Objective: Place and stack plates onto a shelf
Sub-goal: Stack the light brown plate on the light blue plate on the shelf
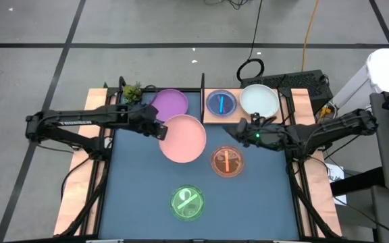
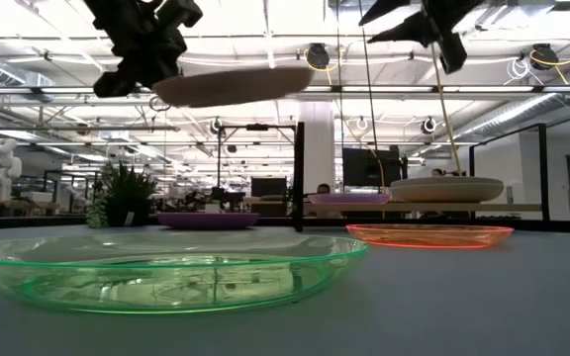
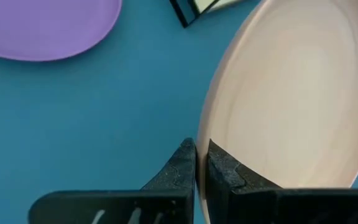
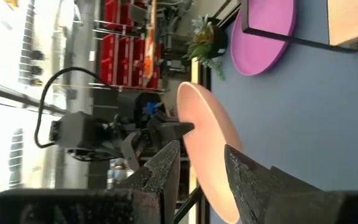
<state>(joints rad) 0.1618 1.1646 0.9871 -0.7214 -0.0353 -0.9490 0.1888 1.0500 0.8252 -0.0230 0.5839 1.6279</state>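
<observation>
Pink plate [image 1: 184,138] hangs rim-pinched in left gripper [image 1: 159,130] above table.

The high camera hangs over the surface [image 1: 140,196], facing straight down, taking in all of it plus the floor around. The low one sits at surface height just behind the green plate [image 2: 166,272], facing level into the room. The left wrist camera is very close to the pink plate [image 3: 297,93]; the right wrist camera faces it from farther off. All four views share that pink plate.
</observation>
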